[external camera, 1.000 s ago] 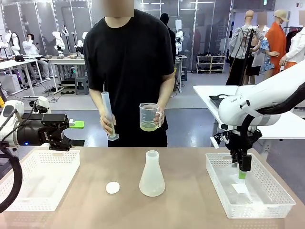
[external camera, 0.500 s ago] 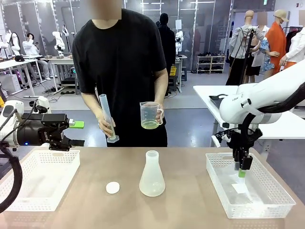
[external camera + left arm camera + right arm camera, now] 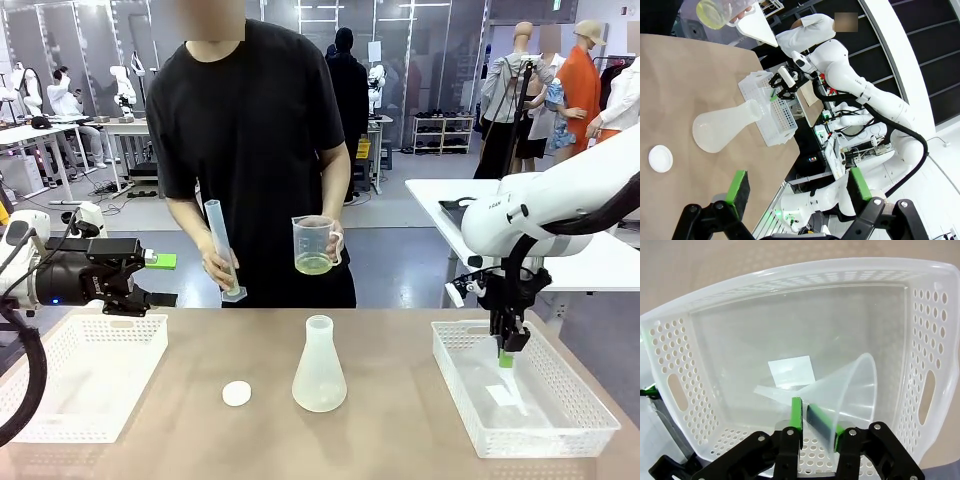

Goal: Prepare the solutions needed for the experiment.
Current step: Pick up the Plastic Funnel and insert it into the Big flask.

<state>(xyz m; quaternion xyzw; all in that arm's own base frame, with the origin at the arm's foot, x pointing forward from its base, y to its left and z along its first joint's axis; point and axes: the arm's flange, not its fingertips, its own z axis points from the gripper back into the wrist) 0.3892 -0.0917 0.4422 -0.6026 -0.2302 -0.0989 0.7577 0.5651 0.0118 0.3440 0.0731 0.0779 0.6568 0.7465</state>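
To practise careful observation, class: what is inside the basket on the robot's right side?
A clear funnel, its wall pinched by the right gripper, and a white rectangle at the floor of the basket. The near corner behind the gripper is covered.

**Table layout, left to right**

At the middle of the table [image 3: 400,440], upright: flask [image 3: 319,366]. Just left of it and a little nearer, flat on the top: cap [image 3: 236,393]. At the left end, left basket [image 3: 60,425], with left gripper [image 3: 165,280] above its far right corner. At the right end, right basket [image 3: 540,440]. Inside it, tilted: funnel [image 3: 855,385], wall between the fingers of right gripper [image 3: 804,407]. Behind the table, a person with cylinder [image 3: 222,248] and beaker [image 3: 314,245] in hand.
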